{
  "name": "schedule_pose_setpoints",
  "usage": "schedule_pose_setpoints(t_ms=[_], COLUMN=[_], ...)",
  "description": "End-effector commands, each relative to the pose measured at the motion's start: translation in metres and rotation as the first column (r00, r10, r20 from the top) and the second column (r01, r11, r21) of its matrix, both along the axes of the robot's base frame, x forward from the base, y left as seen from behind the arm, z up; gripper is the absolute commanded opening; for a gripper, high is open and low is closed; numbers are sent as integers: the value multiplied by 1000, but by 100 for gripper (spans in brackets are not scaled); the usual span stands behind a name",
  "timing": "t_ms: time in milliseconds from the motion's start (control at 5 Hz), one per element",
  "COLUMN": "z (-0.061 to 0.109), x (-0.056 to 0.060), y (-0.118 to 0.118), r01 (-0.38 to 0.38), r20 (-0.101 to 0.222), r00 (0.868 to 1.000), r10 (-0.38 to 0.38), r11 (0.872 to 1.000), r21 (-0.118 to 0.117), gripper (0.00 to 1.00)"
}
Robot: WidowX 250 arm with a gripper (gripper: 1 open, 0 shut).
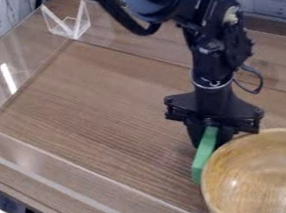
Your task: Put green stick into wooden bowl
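Pincer clamped on green stick, just beside wooden bowl's rim.

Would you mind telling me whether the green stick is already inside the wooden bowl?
Not yet. The green stick is outside the wooden bowl, slanting beside its left rim, with the gripper shut on its upper end.
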State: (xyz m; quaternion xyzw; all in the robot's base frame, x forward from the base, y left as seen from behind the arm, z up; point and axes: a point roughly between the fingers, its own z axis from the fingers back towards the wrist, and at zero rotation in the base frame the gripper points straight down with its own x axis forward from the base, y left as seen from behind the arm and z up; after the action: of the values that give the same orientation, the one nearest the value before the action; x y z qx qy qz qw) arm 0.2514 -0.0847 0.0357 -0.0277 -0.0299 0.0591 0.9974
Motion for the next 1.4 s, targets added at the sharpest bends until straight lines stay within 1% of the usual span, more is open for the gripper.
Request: schedule_pose_setpoints(t_ms=[0,200,600,800,1000,1200], z=[15,17,27,39,66,85], x=[4,2,14,21,33,45], y=[-1,1,12,20,32,59], r01=[-7,-5,-52,-80,-127,-225], r20=[46,44,53,66,92,119], r00=[999,999,997,994,987,965], r10=[8,6,54,83,134,234], r11=[1000,999,998,996,989,971], r21=[-27,-32,-41,-49,-73,-82], gripper=[0,0,0,0,0,0])
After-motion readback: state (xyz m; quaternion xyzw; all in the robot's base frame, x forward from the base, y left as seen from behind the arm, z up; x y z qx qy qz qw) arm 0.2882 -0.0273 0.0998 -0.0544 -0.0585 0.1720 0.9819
